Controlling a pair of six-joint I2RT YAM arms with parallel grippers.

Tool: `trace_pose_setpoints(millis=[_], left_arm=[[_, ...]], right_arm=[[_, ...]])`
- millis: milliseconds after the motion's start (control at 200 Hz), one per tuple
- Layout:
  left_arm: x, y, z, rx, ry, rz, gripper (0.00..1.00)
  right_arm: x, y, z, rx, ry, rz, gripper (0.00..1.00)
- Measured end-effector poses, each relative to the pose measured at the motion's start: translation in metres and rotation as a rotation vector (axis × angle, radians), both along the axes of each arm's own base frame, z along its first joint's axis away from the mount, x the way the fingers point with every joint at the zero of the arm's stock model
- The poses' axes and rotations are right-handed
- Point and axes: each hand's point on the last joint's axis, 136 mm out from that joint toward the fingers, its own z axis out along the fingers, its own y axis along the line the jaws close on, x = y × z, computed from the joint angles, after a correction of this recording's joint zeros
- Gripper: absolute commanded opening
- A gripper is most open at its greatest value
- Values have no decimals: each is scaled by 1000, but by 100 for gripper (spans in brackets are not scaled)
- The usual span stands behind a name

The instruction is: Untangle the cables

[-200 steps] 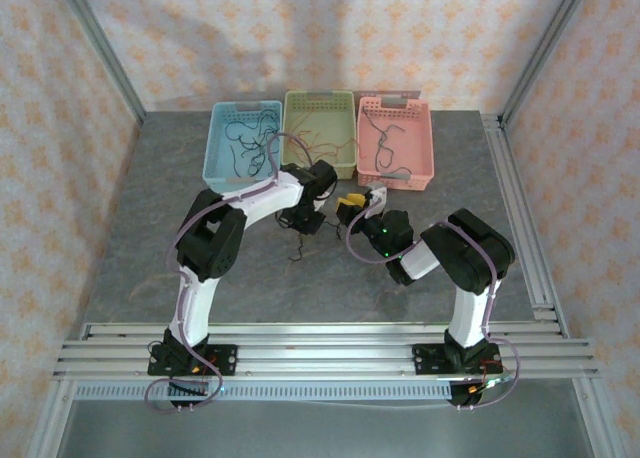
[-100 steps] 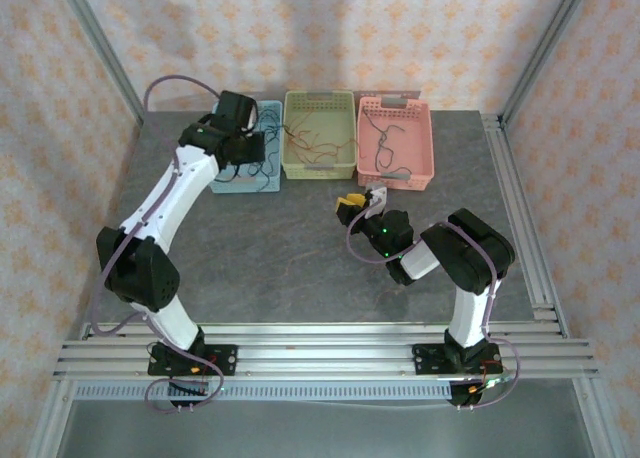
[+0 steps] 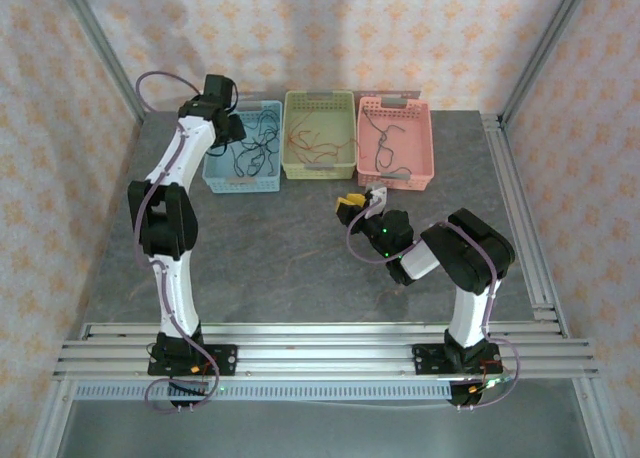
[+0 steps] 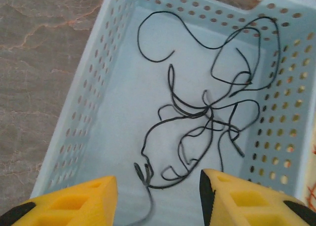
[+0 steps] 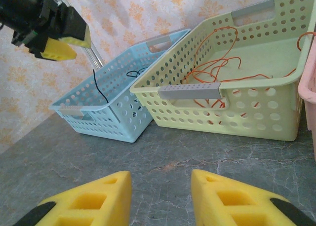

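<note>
left gripper point(image 4: 158, 186) hangs over the blue basket point(image 4: 84, 102), yellow fingers spread wide, nothing pinched between them. it is placed there likely because black goes in blue. black cables point(image 4: 207, 110) lie on that basket's floor in a loose overlapping heap, so sorted by colour but not fully pulled apart. one black strand point(image 4: 146, 206) runs down between the fingers. from the right wrist view a black strand point(image 5: 98, 88) hangs under the left gripper point(image 5: 61, 41) down into the blue basket point(image 5: 98, 115). cannot tell if it touches a finger or is free.

right gripper point(image 5: 160, 179) sits low over the table point(image 5: 173, 147), just in front of the green basket point(image 5: 222, 112), fingers apart and empty. it looks parked, judged as waiting for the next strand. orange cables point(image 5: 212, 63) lie inside the green basket.

in the top view the pink basket point(image 3: 395, 183) holds dark cables point(image 3: 385, 143), too small to tell colour or connectors. the lower end of the strand is cut off at the left wrist frame edge. which black strands are knotted or only crossing is unclear. the pink basket is cropped at the right wrist frame edge.
</note>
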Motion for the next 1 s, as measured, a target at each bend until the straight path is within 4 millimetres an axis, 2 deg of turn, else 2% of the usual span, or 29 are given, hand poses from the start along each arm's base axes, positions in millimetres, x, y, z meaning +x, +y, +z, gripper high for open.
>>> trace_pose_setpoints(millis=[75,150,300,390,465,555,641,741,861,996], left_arm=[[-18,0,-2,-17,-15,5,49],[-53,-3,7,-31,-46,4,49],[-127,-2,59,-25,-269,5,50],[-165,10,76,15,-418,37,53],[-192,24,73,69,-504,86,57],[-217,43,47,146,-554,154,60],[-227,55,17,222,-527,183,60],[-226,60,-9,286,-466,174,58],[-215,62,-10,326,-486,165,58],[-203,59,-15,359,-502,126,57]], right_arm=[[0,0,0,0,0,0,36],[0,0,0,0,0,0,36],[0,0,0,0,0,0,36],[0,0,0,-1,0,0,35],[0,0,0,-1,0,0,35],[-1,0,0,-2,0,0,35],[-4,-6,0,-15,-4,-19,36],[-6,-22,10,-48,-44,-87,40],[-1,-51,33,-111,-127,-238,42],[7,-102,43,-194,-164,-482,42]])
